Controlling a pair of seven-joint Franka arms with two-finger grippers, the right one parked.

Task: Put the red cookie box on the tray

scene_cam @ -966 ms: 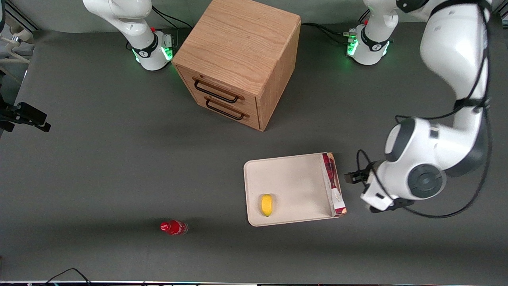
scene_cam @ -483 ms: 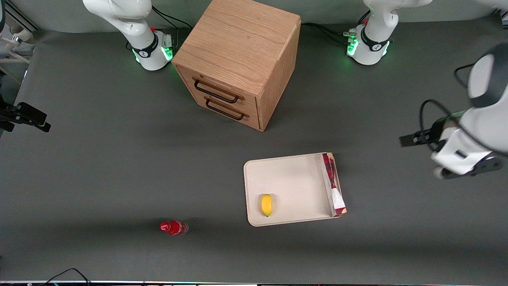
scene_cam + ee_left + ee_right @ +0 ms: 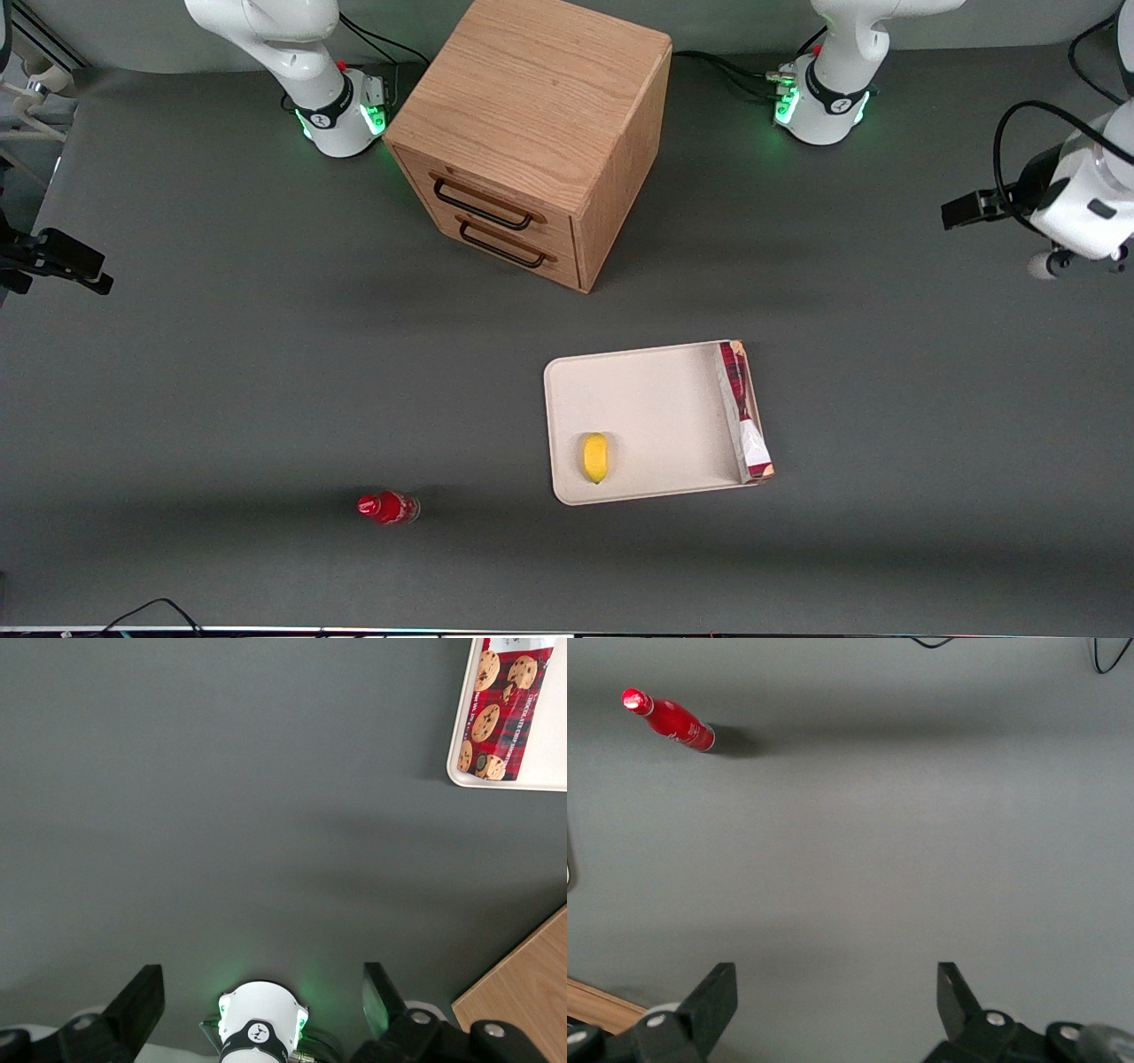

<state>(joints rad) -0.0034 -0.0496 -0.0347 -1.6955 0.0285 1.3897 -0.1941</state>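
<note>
Hand hangs wide open, empty, well apart from tray, lemon.

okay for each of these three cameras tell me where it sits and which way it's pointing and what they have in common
Front view: set high, looking steeply down on the table at the wooden drawer cabinet, tray, red cookie box, lemon and red bottle; both arm bases show.
Left wrist view: on the working arm, raised off toward its end of the table, facing down; its open hand frames that arm's base.
Right wrist view: on the parked arm, facing down at the red bottle; its fingers show.
Shared: front and left wrist both show the red cookie box on the tray.
</note>
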